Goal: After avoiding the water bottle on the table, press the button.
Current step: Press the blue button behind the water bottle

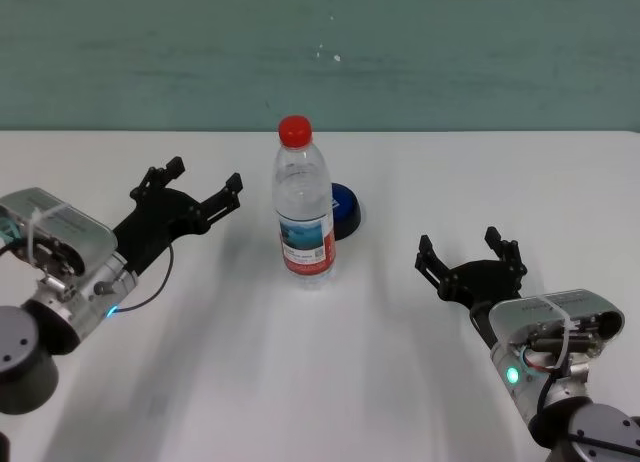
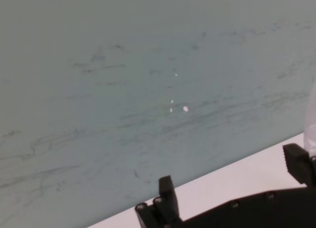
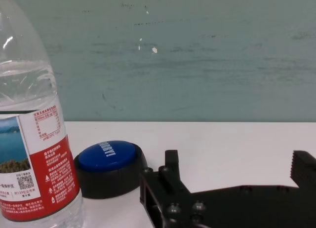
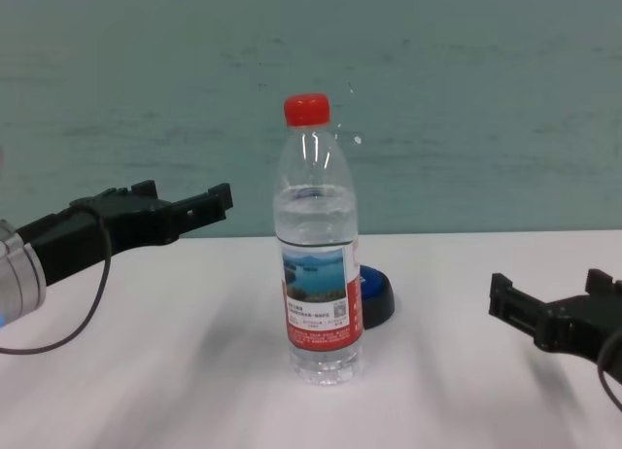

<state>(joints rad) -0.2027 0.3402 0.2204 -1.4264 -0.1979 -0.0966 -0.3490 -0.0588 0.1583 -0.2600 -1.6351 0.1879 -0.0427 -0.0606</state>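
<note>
The water bottle stands upright mid-table, clear with a red cap and a red-and-white label; it also shows in the chest view and right wrist view. The blue button on its black base sits just behind and right of the bottle, partly hidden by it; it also shows in the right wrist view and chest view. My left gripper is open, raised left of the bottle. My right gripper is open, low over the white table, right of and nearer than the button.
A teal wall rises behind the table's far edge. Bare tabletop lies in front of the bottle and to the right of the button.
</note>
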